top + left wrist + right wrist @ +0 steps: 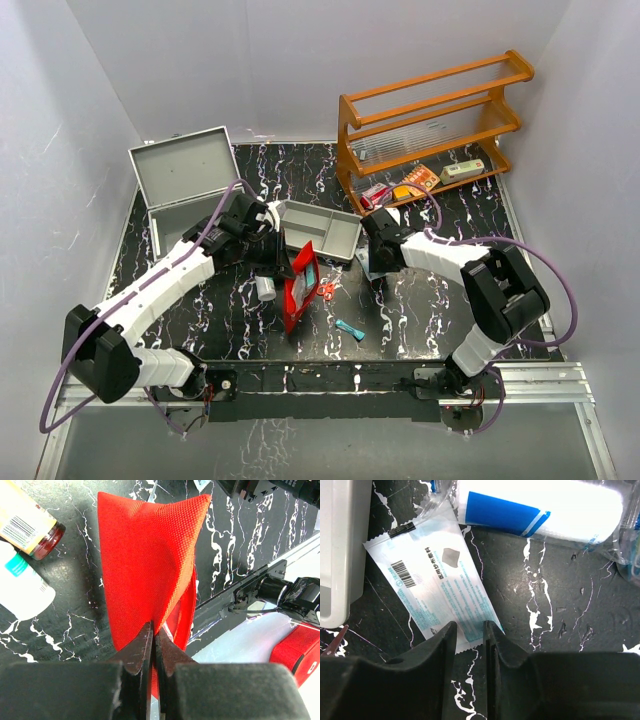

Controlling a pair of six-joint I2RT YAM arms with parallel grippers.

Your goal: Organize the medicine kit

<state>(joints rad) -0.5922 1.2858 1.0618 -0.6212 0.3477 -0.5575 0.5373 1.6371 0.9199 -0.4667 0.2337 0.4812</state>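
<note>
**Left tool clamped on pouch; right tool astride sachet; kit open at far left**

Left tool (152, 630) is clenched on the fabric edge of the red pouch (150, 555), held upright over the desk (75, 625). Whether the pouch's lower end touches the desk cannot be confirmed. A white bottle (20, 590) and a labelled amber jar (30, 525) lie just beside the pouch.

Right tool (469, 627) has its jaws narrowly apart astride the near end of a flat printed sachet (440, 590); no pinch is visible. A wrapped gauze roll (540, 510) lies just beyond the sachet, and the grey divided tray (335, 555) borders it on one side.

Farther back, the medicine kit (185, 185) stands at the far left corner with its lid raised, well apart from both tools. A wooden rack (430, 120) occupies the far right.

Assessment: the step in hand appears to be gathering loose items, with the sachet as the current one. The next move calls for a firm pinch on its thin edge and a lift clear of the tray wall.

Clearance: the tray, the left arm and the raised pouch stand between the right tool and the kit. Freer desk lies toward the near right.
</note>
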